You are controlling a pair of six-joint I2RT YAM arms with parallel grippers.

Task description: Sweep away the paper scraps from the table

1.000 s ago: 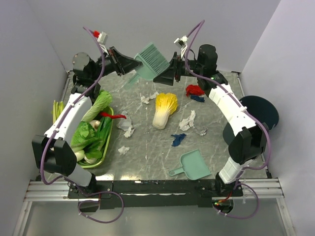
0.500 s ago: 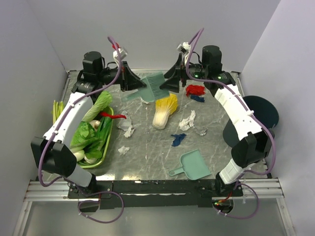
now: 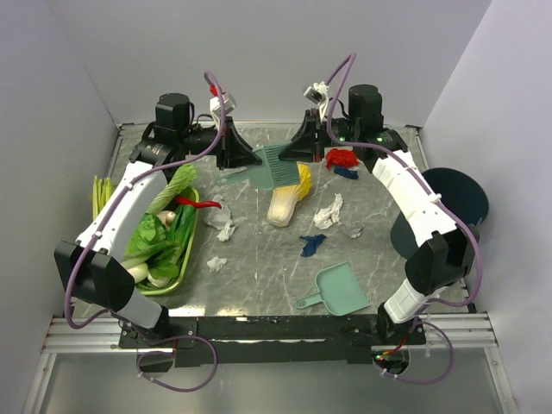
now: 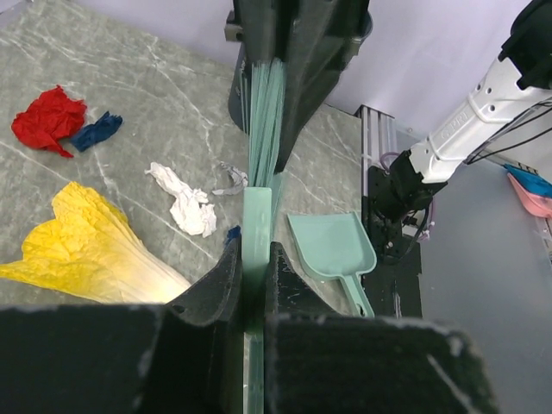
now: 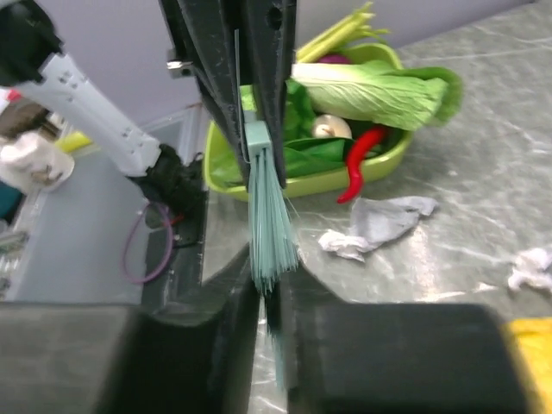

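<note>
Up at the far edge of the table (image 3: 259, 280), left gripper (image 3: 248, 159) and right gripper (image 3: 291, 153) both pinch the brush (image 3: 274, 166), handoff I guess, so 1 must release before sweeping scraps (image 3: 329, 210).

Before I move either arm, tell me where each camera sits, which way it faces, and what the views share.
Top external: above and behind the bases, looking down on the table; both arms show, with the left claw and right claw gripping the brush.
Left wrist: on the left arm, facing along the brush toward the right claw; the left claw's fingers at the bottom.
Right wrist: on the right arm, facing the left claw and green tray; the right claw's fingers at the bottom.
Shared: all three show the brush.
</note>
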